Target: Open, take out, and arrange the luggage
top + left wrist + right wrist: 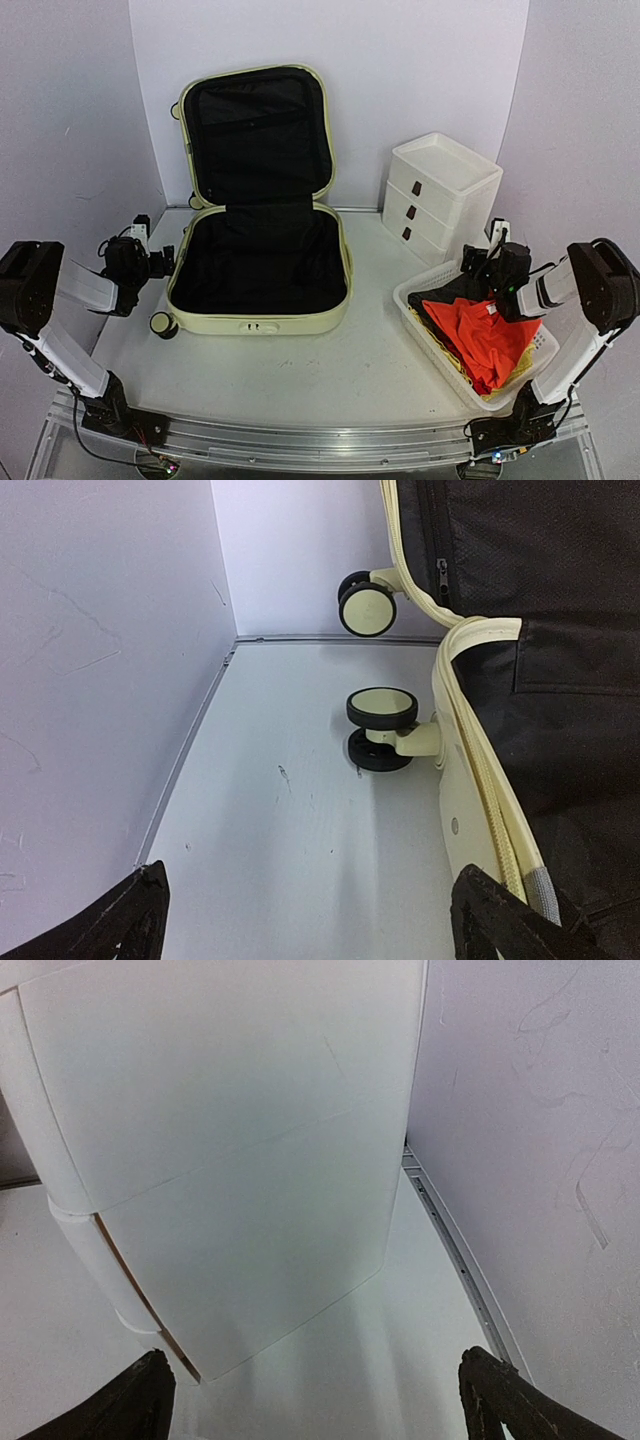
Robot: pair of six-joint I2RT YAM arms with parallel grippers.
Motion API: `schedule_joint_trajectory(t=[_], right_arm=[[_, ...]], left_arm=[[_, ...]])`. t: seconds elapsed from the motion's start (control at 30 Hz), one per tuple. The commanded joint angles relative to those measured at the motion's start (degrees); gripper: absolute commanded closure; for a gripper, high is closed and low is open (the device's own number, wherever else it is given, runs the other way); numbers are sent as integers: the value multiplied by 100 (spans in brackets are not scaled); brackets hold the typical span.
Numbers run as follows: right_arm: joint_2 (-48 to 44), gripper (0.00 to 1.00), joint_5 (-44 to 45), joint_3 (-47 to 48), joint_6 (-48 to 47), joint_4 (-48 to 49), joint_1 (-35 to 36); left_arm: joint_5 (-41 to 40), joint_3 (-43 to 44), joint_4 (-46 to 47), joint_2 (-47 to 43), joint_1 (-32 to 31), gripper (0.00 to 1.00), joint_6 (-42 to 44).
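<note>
Reaching low along the counter (330,380), the left arm (85,288) lies nearly level, its wrist pointing past the luggage (258,322) on its left side, toward the wheels (382,708). The left jaws are spread wide, holding and touching nothing. The right arm (560,285) bends inward over the basket (412,300) of clothes (482,338), the right jaws likewise released and empty, facing the drawer box (440,190). The luggage lies open mid-counter, lid upright against the back wall, black lining showing.
</note>
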Motion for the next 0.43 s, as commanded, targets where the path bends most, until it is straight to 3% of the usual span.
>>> schedule_joint_trajectory(t=[0.0,0.4], right_arm=[[126,2,-49,-78,11,-207,-46],[123,2,-47,-78,13,-207,-44]], left_arm=[[477,-130,-62,71,-101,0,98],[478,-126,-72,76,-101,0,93]])
